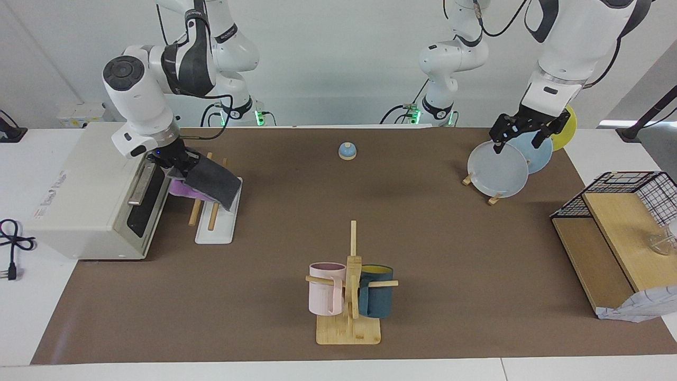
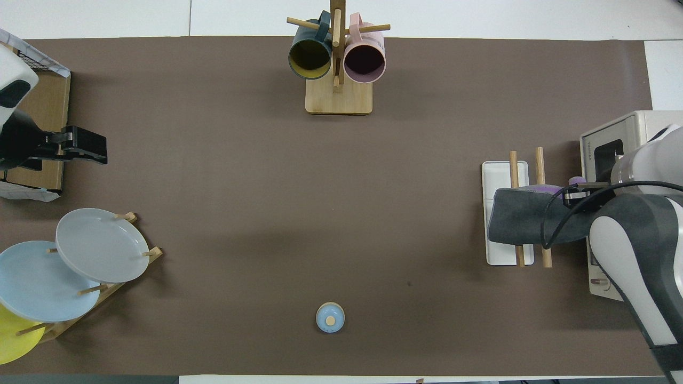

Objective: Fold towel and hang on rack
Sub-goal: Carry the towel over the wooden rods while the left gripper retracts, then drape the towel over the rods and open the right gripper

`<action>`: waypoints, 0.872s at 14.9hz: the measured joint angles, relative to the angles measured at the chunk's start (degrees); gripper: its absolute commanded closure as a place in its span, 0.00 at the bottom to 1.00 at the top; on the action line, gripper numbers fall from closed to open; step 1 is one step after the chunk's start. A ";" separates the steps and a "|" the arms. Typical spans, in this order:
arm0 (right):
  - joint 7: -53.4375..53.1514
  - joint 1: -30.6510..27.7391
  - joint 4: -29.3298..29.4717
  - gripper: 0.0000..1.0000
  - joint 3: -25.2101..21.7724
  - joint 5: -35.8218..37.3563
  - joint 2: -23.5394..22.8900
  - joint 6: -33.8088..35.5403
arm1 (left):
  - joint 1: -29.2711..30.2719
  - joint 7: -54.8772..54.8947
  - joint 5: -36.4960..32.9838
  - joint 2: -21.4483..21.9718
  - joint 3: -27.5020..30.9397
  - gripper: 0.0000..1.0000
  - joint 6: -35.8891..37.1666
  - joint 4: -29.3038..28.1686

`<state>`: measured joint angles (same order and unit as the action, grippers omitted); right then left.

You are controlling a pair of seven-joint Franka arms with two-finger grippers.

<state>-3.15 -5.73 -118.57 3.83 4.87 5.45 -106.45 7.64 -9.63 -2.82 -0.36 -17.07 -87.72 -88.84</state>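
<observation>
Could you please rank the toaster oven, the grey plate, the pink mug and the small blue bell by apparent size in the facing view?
1. toaster oven
2. grey plate
3. pink mug, though it stands closer to the camera
4. blue bell
</observation>
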 measured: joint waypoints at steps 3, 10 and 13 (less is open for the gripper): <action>0.17 -0.01 -0.26 0.00 0.11 0.00 0.28 0.00 | -1.44 2.00 0.00 -0.91 -0.12 0.00 1.96 0.75; 0.19 0.00 -0.32 0.00 0.12 0.01 0.36 0.00 | -3.75 2.25 0.14 -0.78 1.77 0.00 -0.20 -0.13; 0.19 -0.05 -0.32 0.00 0.08 0.02 0.46 0.00 | -4.40 2.29 1.16 -0.52 2.69 0.00 0.27 -0.18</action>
<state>-2.95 -5.79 -118.90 3.91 4.89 5.91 -106.45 3.24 -7.34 -1.66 -0.88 -14.38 -87.45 -89.02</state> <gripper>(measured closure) 0.048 0.000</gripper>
